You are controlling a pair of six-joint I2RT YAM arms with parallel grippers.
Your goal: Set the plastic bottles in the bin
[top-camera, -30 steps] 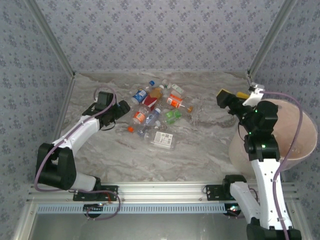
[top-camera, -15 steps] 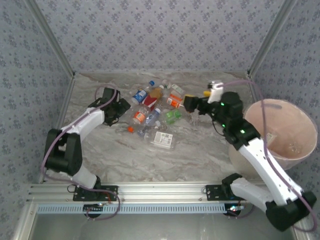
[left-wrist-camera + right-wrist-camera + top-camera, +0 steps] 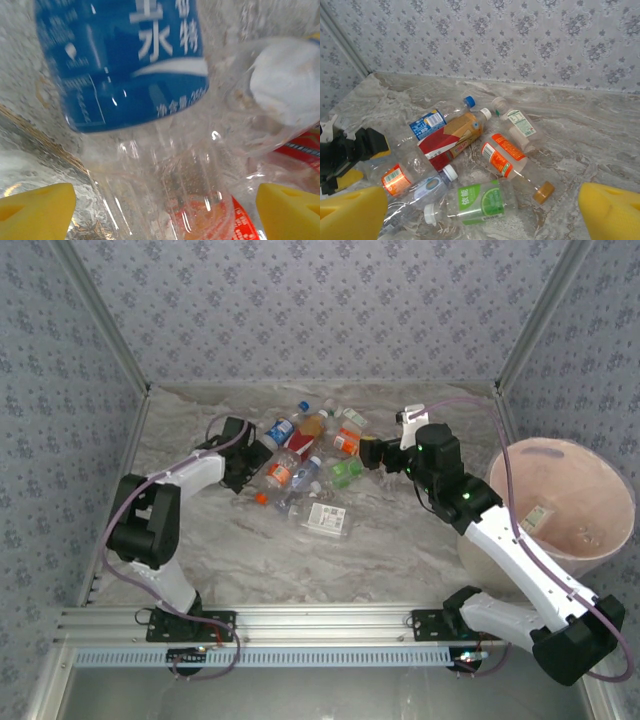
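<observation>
Several plastic bottles (image 3: 310, 465) lie in a heap at the back middle of the marble table. My left gripper (image 3: 245, 452) is at the heap's left edge, open. In the left wrist view the clear end of a blue-labelled bottle (image 3: 165, 175) lies between the yellow fingertips (image 3: 35, 210). My right gripper (image 3: 370, 452) hangs open at the heap's right side. The right wrist view has a green-labelled bottle (image 3: 477, 200) and an orange-labelled bottle (image 3: 505, 152) below my right gripper (image 3: 481, 214). The bin (image 3: 552, 441) stands at the right edge with a bottle (image 3: 540, 515) inside.
A flat bottle with a white label (image 3: 326, 519) lies apart, in front of the heap. Patterned walls and metal frame posts close in the table at the back and sides. Bare marble (image 3: 400, 540) lies between the heap and the bin.
My right arm has swung left from the bin to the right side of the heap. My left gripper has slid right into the heap's left edge.
</observation>
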